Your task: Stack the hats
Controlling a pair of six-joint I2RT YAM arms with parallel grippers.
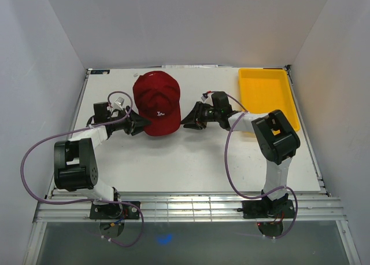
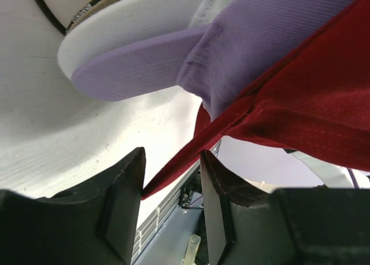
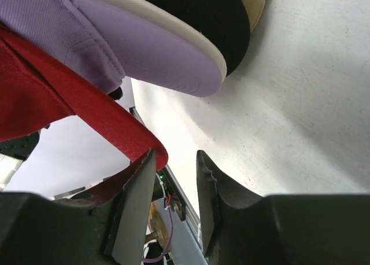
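The dark red cap (image 1: 156,100) is sitting on top of the hat stack at the table's middle. The left gripper (image 1: 139,126) and right gripper (image 1: 186,120) are flanking its lower rim. Both are standing with fingers apart. The red rim is crossing the gap between the left fingers (image 2: 124,184) and is brushing one right fingertip (image 3: 144,172); neither pair appears to be pinching it, though contact is hard to judge. Directly under it, the lavender cap (image 2: 272,39) is showing its brim, with white-edged, black (image 3: 214,16) and tan (image 3: 254,2) layers beneath. The stack is resting on a white table (image 1: 191,161) enclosed by white walls, with a yellow tray (image 1: 263,97) at the far right. The red cap's long axis is running far to near, its brim pointing toward the arm bases.
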